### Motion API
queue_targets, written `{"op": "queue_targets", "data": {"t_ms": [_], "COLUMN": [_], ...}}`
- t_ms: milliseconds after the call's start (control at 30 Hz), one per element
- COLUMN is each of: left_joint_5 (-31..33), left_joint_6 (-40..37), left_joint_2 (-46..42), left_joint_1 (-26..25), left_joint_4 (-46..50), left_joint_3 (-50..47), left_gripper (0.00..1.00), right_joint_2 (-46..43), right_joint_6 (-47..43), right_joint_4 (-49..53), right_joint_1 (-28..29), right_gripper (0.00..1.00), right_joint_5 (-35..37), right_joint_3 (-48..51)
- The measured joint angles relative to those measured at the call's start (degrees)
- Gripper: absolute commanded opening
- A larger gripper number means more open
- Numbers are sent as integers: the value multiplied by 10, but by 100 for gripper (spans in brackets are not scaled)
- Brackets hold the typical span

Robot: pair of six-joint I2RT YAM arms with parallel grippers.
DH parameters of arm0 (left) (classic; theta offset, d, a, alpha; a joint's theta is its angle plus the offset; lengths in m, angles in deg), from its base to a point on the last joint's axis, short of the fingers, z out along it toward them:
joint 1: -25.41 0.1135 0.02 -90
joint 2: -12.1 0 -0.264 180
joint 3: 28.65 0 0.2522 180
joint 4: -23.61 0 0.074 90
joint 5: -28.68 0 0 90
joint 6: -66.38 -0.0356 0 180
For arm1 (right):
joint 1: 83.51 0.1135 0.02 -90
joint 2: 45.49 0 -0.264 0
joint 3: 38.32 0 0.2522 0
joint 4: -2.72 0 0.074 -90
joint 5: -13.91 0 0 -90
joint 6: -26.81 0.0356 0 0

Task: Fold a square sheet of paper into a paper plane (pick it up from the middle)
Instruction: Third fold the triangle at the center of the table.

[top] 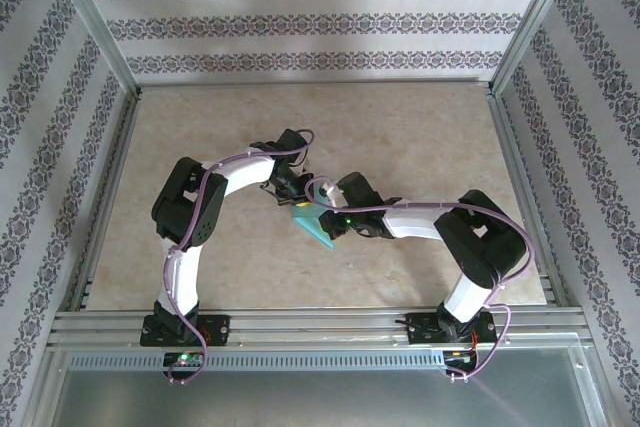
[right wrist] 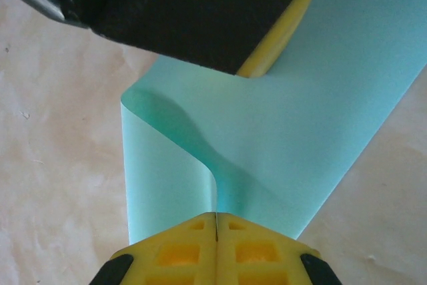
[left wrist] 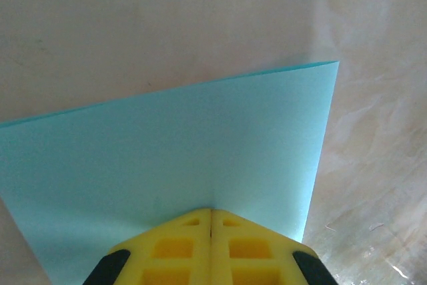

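— While you have both arms bunched over the middle of the table [top: 420,137], how far along is the fold?

— Early, by my reading. I have the blue paper [top: 311,224] held between my two grippers, resting on the table and pressed down by the left one. On my left wrist view it reads as a flat, plain sheet with one square corner showing. On the right wrist view it bends in a soft S-curve, rolled over rather than creased. I see no sharp crease, no nose, no wings, so nearly all the folding is left.

— What are the grippers doing?

— My left gripper [left wrist: 211,213] has its yellow fingers [left wrist: 173,248] pressed together with their tips on the face of the paper, away from its edge. My right gripper [right wrist: 216,217] has its pads [right wrist: 257,251] clamped on the paper beside the curl. The two grippers sit near each other.

— And the arms?

— From above, my left arm [top: 190,212] rises from its base, elbows out to the left and reaches back inward. My right arm [top: 480,242] mirrors it, forearm running low toward the centre. The paper sits between the two grippers. Whether its lower corner touches the table, I can't tell.
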Motion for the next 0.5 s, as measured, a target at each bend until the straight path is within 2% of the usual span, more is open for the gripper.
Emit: {"op": "queue_targets", "data": {"t_ms": [500], "left_joint_5": [0], "left_joint_6": [0], "left_joint_2": [0], "left_joint_1": [0], "left_joint_4": [0], "left_joint_3": [0], "left_gripper": [0], "right_joint_2": [0], "right_joint_6": [13], "right_joint_4": [23], "right_joint_1": [-1], "right_gripper": [0], "right_joint_5": [6], "right_joint_3": [-2]}}
